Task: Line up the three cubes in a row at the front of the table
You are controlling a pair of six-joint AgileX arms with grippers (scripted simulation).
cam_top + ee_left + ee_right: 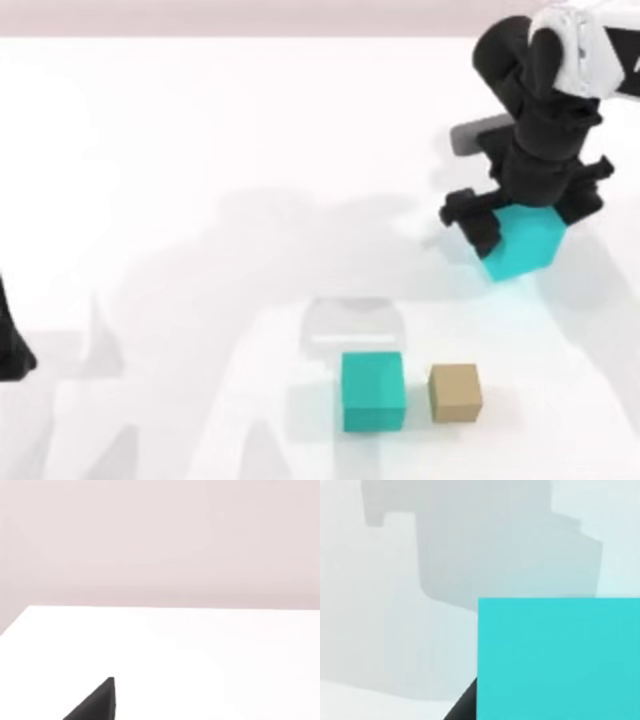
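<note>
I am holding the cyan cube [527,243] with my right gripper [525,212]; its fingers are pinching the cube from either side, above the white table [200,150] at the right. Forward of those fingers and toward the left, the teal cube [373,391] and the tan-brown cube [455,392] are sitting side by side, just apart. My left arm [10,345] is waiting at the left edge; I cannot tell its finger state.
</note>
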